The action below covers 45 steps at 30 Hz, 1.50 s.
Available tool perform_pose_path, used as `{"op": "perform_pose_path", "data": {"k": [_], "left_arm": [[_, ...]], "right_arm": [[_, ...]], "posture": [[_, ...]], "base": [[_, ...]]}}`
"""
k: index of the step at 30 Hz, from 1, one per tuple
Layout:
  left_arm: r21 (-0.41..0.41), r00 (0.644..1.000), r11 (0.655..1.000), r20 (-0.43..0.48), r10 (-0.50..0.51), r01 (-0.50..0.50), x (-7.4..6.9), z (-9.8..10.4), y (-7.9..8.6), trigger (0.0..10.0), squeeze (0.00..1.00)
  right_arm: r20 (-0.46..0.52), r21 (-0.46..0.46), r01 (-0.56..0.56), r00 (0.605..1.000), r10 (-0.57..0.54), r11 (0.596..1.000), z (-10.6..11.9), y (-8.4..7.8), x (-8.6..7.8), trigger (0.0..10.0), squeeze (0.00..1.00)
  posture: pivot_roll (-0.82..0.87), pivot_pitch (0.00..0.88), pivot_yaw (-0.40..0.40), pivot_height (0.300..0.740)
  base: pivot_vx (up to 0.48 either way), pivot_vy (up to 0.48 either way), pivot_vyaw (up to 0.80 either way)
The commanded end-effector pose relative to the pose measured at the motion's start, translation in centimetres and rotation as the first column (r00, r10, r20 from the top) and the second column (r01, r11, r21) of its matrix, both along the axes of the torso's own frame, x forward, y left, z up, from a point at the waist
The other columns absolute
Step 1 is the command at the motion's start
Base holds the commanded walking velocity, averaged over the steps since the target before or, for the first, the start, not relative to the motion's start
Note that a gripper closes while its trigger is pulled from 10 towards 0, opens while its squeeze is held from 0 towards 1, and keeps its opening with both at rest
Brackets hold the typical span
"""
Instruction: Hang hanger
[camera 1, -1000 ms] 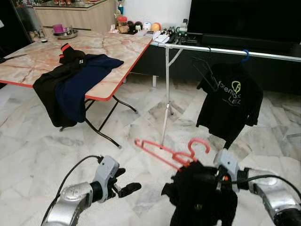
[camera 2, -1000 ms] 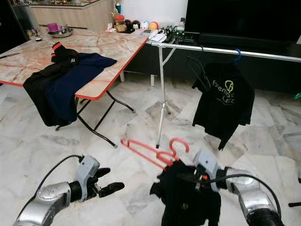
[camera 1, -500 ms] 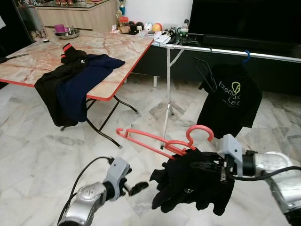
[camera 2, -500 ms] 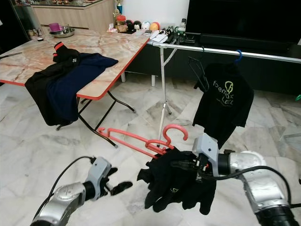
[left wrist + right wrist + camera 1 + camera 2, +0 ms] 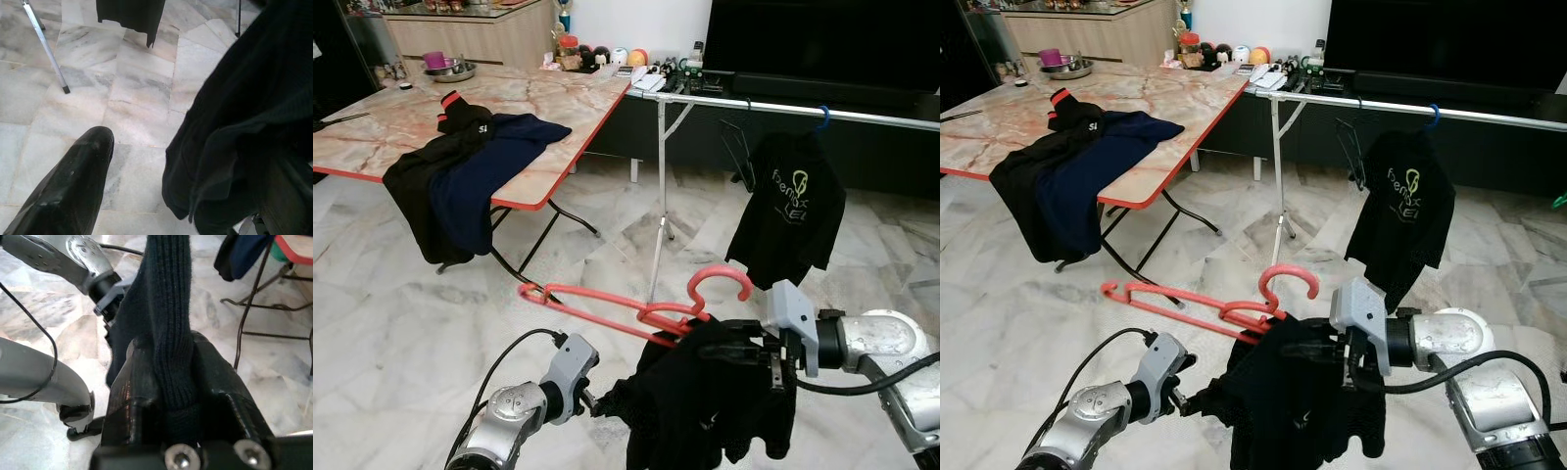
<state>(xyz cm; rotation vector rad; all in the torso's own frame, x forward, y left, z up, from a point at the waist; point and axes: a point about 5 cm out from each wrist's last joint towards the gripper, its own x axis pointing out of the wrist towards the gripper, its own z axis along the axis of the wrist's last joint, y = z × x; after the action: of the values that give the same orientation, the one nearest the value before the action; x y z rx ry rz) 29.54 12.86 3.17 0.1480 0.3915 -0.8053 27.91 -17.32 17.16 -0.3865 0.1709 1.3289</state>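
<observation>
Two large fixtures frame the room: a marble-topped folding table with dark clothes draped over its edge on the robot's left, and ahead a long metal clothes rail on a thin stand, where a black T-shirt already hangs from a blue hook. The task's thing is well short of that rail — a red hanger carried low in front of the robot, roughly level, with a black garment bunched and sagging beneath it.

The right gripper is pressed together on a ribbed fold of that garment close under the hanger's hook. The left gripper sits at the garment's lower left edge; its fingers are spread, with cloth lying between them but, as far as can be judged, not pinched.

The hanger looks like light, stiff plastic, likely to swing or slip out of soft cloth, while the garment is limp and will drag to one side. A hold at the hook's neck seems the surest.

The right wrist view shows the knit clamped between the pads, which the head views hide behind the wrist housing. The head views alone show the hook, curved upward and free, and the rail it must reach.
</observation>
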Motion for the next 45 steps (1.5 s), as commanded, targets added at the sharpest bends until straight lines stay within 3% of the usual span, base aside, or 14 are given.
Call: {"op": "perform_pose_path", "data": {"k": [1,8,17,19,20,45], "left_arm": [[0.005,1.000,1.000,-0.005,-0.020,0.020,0.1,-0.1,-0.2,10.0,0.00],[0.021,0.999,0.999,-0.021,-0.050,0.051,0.0,-0.5,-0.6,10.0,0.00],[-0.021,0.995,0.996,-0.037,-0.089,0.088,-0.1,-0.5,-1.2,10.0,0.00],[-0.017,0.995,0.996,-0.036,-0.091,0.090,-0.1,-0.5,-1.2,9.5,0.00],[-0.012,0.996,0.996,-0.036,-0.083,0.083,0.0,-0.6,-1.1,0.0,0.00],[-0.009,0.993,0.995,-0.059,-0.099,0.098,-0.1,-1.0,-1.3,0.0,0.00]], "right_arm": [[0.045,0.008,-0.029,0.999,0.028,1.000,1.3,0.5,-0.2,0.0,0.00],[0.061,0.016,-0.038,0.997,0.037,0.999,1.8,1.1,-0.4,0.0,0.00],[0.085,0.014,-0.018,0.996,0.017,1.000,2.3,1.1,-0.1,0.0,0.00],[0.087,0.014,-0.016,0.996,0.014,1.000,2.4,1.1,-0.1,0.0,0.00],[0.090,0.015,-0.013,0.996,0.012,1.000,2.5,1.1,0.0,0.0,0.00],[0.118,0.035,0.021,0.993,-0.025,0.999,3.3,1.3,0.9,0.0,0.00]], "posture": [[0.00,0.030,-0.009,0.740],[-0.01,0.030,-0.012,0.740],[-0.01,0.025,-0.017,0.740],[-0.01,0.025,-0.017,0.740],[-0.01,0.027,-0.018,0.740],[-0.02,0.053,-0.024,0.740]], "base": [[0.000,0.000,0.00],[0.000,0.000,0.00],[0.000,0.000,0.00],[0.000,0.000,0.00],[0.000,0.000,0.00],[0.000,0.000,0.00]]}}
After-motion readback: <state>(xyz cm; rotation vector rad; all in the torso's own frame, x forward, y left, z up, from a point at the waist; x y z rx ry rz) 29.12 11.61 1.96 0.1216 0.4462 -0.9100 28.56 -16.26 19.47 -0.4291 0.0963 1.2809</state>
